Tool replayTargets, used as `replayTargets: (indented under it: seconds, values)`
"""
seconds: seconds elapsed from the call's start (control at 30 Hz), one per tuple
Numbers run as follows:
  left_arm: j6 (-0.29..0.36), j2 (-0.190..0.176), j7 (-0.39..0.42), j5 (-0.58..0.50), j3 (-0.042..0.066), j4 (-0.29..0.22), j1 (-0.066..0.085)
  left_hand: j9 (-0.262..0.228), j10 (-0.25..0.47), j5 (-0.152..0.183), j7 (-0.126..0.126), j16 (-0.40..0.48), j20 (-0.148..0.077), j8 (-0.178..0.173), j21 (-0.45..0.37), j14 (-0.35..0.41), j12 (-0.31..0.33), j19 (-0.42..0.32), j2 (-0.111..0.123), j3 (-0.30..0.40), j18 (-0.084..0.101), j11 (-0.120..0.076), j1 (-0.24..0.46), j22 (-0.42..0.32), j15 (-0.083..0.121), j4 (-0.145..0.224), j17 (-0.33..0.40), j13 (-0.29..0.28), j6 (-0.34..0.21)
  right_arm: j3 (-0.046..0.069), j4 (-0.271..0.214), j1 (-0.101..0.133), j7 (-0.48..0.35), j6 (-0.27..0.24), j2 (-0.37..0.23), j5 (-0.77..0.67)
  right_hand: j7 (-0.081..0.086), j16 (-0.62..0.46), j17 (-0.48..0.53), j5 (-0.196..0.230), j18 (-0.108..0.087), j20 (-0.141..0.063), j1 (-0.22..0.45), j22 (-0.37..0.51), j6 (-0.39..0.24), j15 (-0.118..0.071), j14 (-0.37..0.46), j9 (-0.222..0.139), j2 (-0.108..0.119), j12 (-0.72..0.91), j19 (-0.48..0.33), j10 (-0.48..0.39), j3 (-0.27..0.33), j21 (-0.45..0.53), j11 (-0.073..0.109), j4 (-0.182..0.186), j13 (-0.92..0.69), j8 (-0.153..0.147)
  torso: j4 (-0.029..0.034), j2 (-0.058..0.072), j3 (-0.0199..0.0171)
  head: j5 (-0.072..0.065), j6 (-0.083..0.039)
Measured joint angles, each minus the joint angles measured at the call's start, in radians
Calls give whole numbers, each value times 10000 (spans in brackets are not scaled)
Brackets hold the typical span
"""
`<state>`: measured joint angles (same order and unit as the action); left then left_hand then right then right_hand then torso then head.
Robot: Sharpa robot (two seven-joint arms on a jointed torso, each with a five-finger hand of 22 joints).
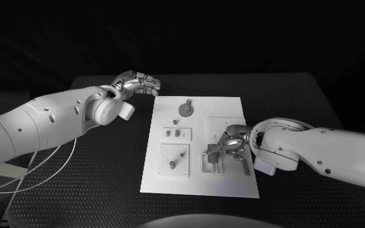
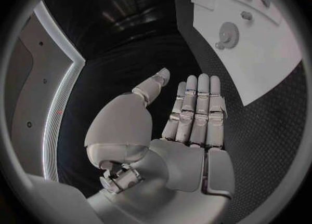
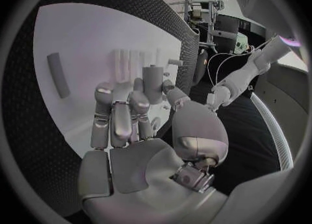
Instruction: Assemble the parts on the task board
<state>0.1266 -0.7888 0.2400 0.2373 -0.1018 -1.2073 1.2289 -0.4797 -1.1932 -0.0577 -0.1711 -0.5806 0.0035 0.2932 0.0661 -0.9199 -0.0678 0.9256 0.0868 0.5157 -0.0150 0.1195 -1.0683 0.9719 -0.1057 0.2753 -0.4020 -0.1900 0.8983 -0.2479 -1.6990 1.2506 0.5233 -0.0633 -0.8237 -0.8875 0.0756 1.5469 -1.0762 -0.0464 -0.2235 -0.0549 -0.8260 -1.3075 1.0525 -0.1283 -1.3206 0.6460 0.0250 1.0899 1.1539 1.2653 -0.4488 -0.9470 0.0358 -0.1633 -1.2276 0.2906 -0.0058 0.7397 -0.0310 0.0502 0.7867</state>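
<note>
The white task board (image 1: 228,106) lies in the middle of the black table. On it I see a round gear-like part (image 1: 186,109), two small parts (image 1: 173,132), a square plate with pegs (image 1: 173,159) and a long grey bar (image 1: 244,165). My right hand (image 1: 232,146) hovers low over the board's near right area. In the right wrist view it pinches a grey cylindrical part (image 3: 152,81) between thumb and a finger, close to a slotted block (image 3: 130,57). My left hand (image 1: 138,85) hangs over the table by the board's far left corner, fingers straight, holding nothing (image 2: 192,115).
The left wrist view shows the board (image 2: 273,63) with the gear-like part (image 2: 229,34) beyond my fingertips. The grey bar (image 3: 57,73) lies flat on the board beside my right hand. A white cable (image 1: 46,167) trails on the table at the left.
</note>
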Motion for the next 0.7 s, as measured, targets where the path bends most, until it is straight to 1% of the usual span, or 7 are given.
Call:
replayTargets:
  seconds: [0.3, 0.37, 0.7]
  values:
    - [-4, -3, -3, 0, 0, 2, 0, -1, 0, 0, 0, 0, 0, 0, 0, 0, 0, 0, 0, 0, 0, 0, 0, 0, 0, 0, 0, 0, 0, 0, 27, -57, 35, 124, 71, -49, -15, 0, 8, 0, 0, 1, -1, 1, 10, 0, 0, -6, -1, 0, 1, 0, 1, 0, 0, -1, -5, -7, -20, 1, -12, 63, 54]
    - [-5, -3, -4, 0, 0, 2, 0, 0, 0, 0, 0, 0, 0, 0, 0, 0, 0, 0, 0, 0, 0, 0, 0, 0, 0, 0, -10, -1, 0, 0, 40, -86, 44, 167, 88, -60, -17, 0, 8, 1, -1, 19, -41, 1, 9, 0, 0, -6, -41, 0, -18, 0, 1, 0, 0, -1, -5, -37, -20, 1, -12, 65, 58]
    - [-15, 1, -10, 0, -1, 11, 0, -1, 0, 0, 0, 40, 0, 0, 0, 0, 0, 0, 0, 0, 0, 0, 0, 1, 0, 0, -18, -1, 0, 0, 126, -218, 77, 362, 203, -72, -23, 0, 30, 9, -1, 36, -41, 1, 5, 1, 1, -5, -41, 0, -33, 0, 14, 0, 0, -14, -4, -82, -21, 4, -18, 97, 84]
